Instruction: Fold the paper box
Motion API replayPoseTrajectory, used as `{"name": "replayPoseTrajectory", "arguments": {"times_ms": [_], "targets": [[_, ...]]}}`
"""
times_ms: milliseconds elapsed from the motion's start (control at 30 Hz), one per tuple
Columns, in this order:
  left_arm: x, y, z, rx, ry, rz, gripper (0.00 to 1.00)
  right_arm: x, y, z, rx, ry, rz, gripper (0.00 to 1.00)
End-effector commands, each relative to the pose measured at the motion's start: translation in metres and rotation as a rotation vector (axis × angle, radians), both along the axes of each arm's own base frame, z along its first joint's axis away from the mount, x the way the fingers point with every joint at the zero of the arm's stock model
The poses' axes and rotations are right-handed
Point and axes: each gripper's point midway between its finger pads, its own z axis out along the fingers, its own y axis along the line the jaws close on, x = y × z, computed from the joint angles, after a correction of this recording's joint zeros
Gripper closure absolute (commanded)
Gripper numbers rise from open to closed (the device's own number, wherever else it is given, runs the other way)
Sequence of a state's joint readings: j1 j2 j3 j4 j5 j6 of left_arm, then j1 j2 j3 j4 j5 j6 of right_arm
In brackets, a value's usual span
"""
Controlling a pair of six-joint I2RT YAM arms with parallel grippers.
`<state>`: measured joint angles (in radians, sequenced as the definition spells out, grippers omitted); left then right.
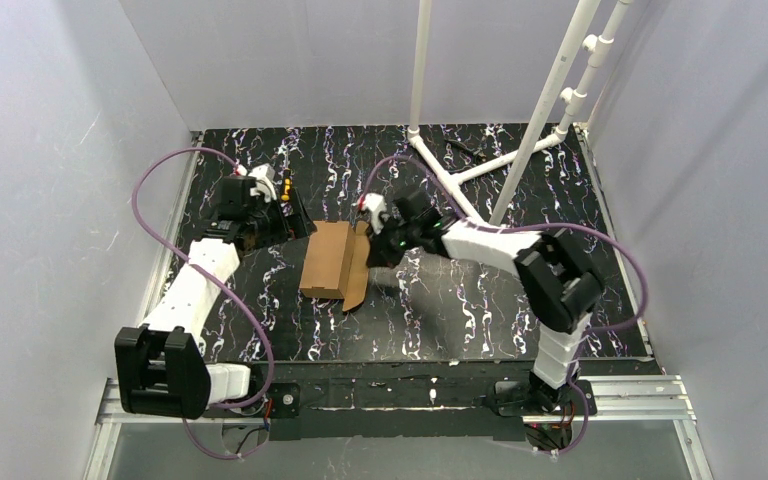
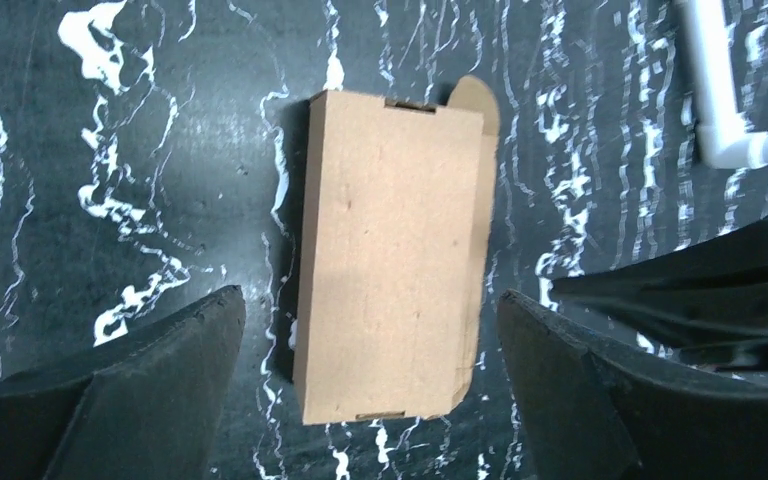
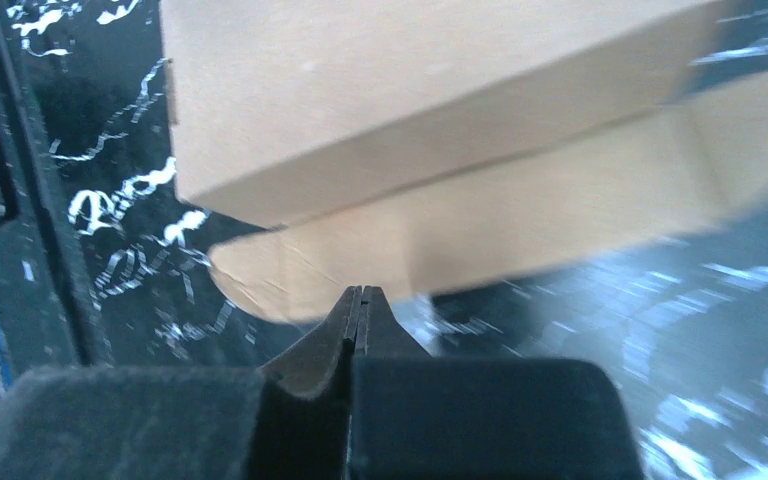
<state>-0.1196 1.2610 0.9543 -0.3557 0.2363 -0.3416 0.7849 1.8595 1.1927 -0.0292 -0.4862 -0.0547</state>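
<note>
The paper box (image 1: 326, 259) is a brown cardboard box folded almost shut, lying flat on the black marbled mat, with a rounded flap (image 1: 357, 275) sticking out along its right side. My left gripper (image 1: 293, 227) is open at the box's far left corner. In the left wrist view, the left gripper (image 2: 368, 300) has one finger on each side of the box (image 2: 390, 250), apart from it. My right gripper (image 1: 368, 236) is shut and empty just right of the box. In the right wrist view, the right gripper's (image 3: 362, 292) closed tips sit at the edge of the rounded flap (image 3: 520, 210) under the box body (image 3: 410, 90).
A white pipe stand (image 1: 480, 170) rises from the back right of the mat, and part of it shows in the left wrist view (image 2: 730, 110). Grey walls close in the left, back and right. A metal rail (image 1: 410, 395) runs along the near edge.
</note>
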Motion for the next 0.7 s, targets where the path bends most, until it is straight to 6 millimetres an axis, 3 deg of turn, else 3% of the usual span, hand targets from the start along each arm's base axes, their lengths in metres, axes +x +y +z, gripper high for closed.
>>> {"name": "replayPoseTrajectory", "arguments": {"times_ms": [0, 100, 167, 200, 367, 500, 667], "targets": [[0.006, -0.027, 0.027, -0.162, -0.055, -0.174, 0.11, 0.027, -0.042, 0.040, 0.010, -0.195, 0.080, 0.89], [0.003, -0.035, 0.014, -0.069, -0.025, -0.252, 0.14, 0.050, -0.051, 0.050, 0.015, -0.275, 0.056, 0.65], [-0.001, -0.038, 0.005, 0.041, -0.016, -0.312, 0.14, 0.061, -0.049, 0.046, -0.003, -0.295, 0.054, 0.47], [-0.002, -0.039, 0.001, 0.089, -0.015, -0.335, 0.13, 0.063, -0.047, 0.041, -0.013, -0.273, 0.062, 0.44], [0.003, -0.037, -0.019, 0.288, -0.008, -0.379, 0.12, 0.061, -0.036, 0.034, 0.027, -0.194, 0.050, 0.44], [0.005, -0.039, -0.040, 0.420, 0.032, -0.398, 0.07, 0.058, -0.038, 0.028, 0.047, -0.165, 0.037, 0.43], [0.003, -0.039, -0.057, 0.468, 0.093, -0.373, 0.27, 0.059, -0.039, 0.016, 0.050, -0.102, 0.014, 0.45]]}}
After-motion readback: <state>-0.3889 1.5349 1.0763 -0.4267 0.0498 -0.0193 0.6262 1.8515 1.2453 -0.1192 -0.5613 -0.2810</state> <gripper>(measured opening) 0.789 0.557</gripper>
